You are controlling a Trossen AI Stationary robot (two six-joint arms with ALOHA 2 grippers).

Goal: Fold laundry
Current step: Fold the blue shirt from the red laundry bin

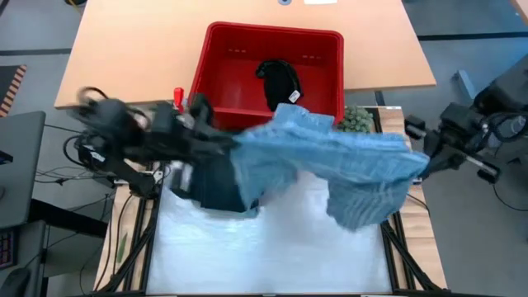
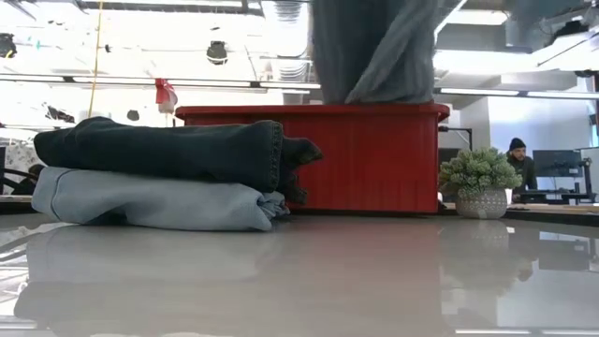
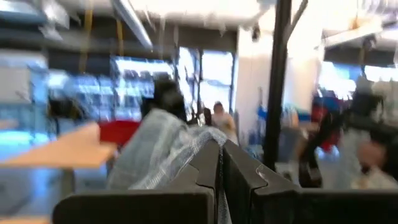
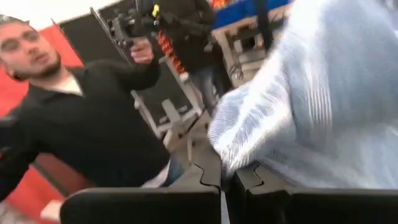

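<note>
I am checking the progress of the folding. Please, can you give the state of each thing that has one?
Striped garment: lifted, stretched between both claws.
Dark navy garment: folded, on top of the stack.
Light blue garment: folded, under the navy one.
Black garment: unfolded, inside the red basket.
Left claw: shut on the striped garment.
Right claw: shut on the striped garment.

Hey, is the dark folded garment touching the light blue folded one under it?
Touching. The low view shows the dark folded garment resting directly on the light blue folded garment, with no gap along the line where they meet.
</note>
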